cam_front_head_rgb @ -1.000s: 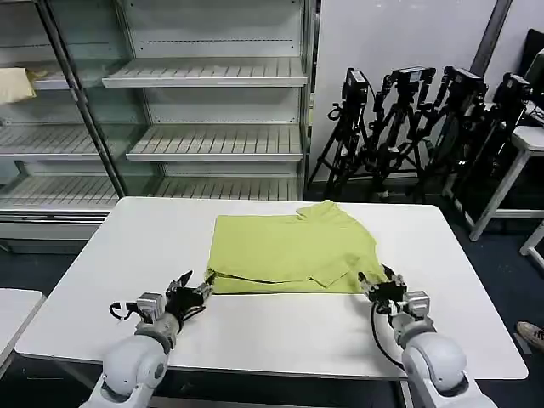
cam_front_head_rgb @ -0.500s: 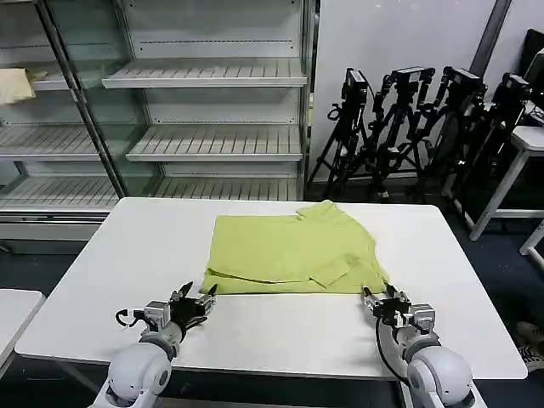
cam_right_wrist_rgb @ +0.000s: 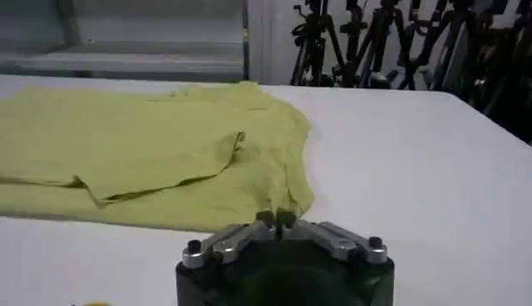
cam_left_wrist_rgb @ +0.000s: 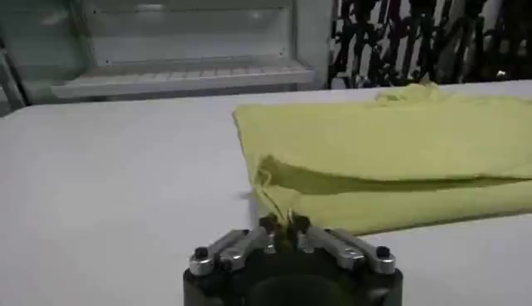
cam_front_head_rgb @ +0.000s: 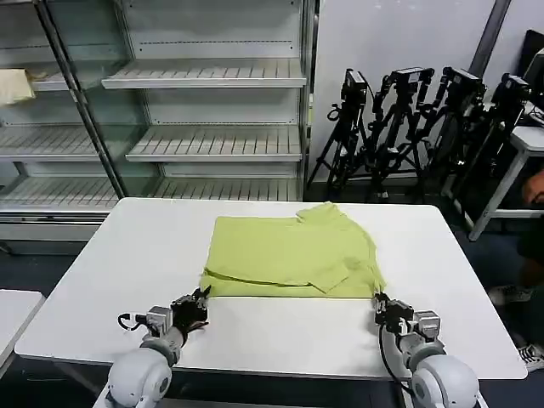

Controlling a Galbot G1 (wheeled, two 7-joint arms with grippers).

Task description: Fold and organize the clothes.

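The T-shirt (cam_front_head_rgb: pixel 289 256) lies partly folded, mid-counter (cam_front_head_rgb: pixel 127 255). It looks thin, light and limp — likely to sag and slide, so pinch its near corners. Left gripper (cam_front_head_rgb: pixel 190 309) and right gripper (cam_front_head_rgb: pixel 382 309) sit at those corners, each with fingers pressed together, holding the cloth.

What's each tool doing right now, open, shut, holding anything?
Left tool: shut, holding the near left corner of the T-shirt.
Right tool: shut, holding the near right corner.

The T-shirt (cam_front_head_rgb: pixel 291 256) lies mid-table (cam_front_head_rgb: pixel 127 255) (shelving (cam_front_head_rgb: pixel 170 110) behind), both end effectors before it.
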